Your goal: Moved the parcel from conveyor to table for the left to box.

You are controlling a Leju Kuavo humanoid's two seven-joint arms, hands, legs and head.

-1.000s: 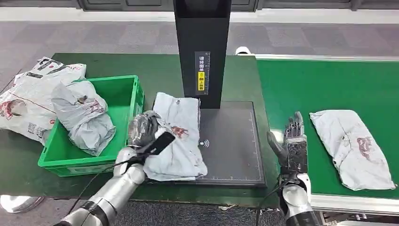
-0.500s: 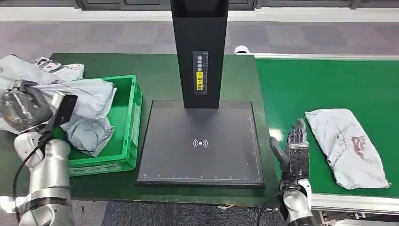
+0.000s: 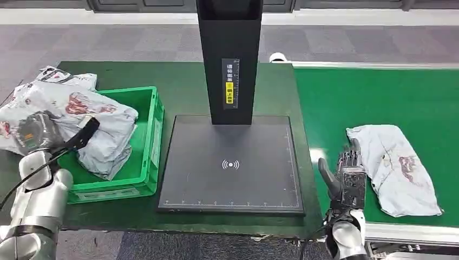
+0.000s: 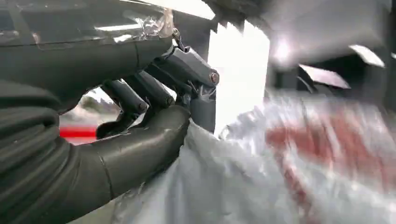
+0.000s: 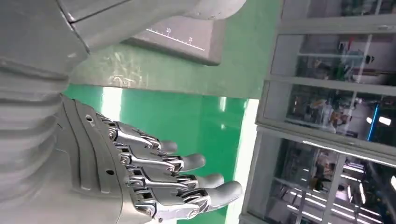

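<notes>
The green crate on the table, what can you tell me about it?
The green crate looks like moulded plastic, open-topped, with ribbed walls and a pale label on its near side. It sits upright on the dark green table, left of the black scanner pad. Grey parcels are heaped in it, one draped over its far left rim. The left hand is at that heap, its thumb pressed into grey wrapping in the wrist view.

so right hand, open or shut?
Open. The right hand holds nothing, fingers apart, beside the parcel on the conveyor.
</notes>
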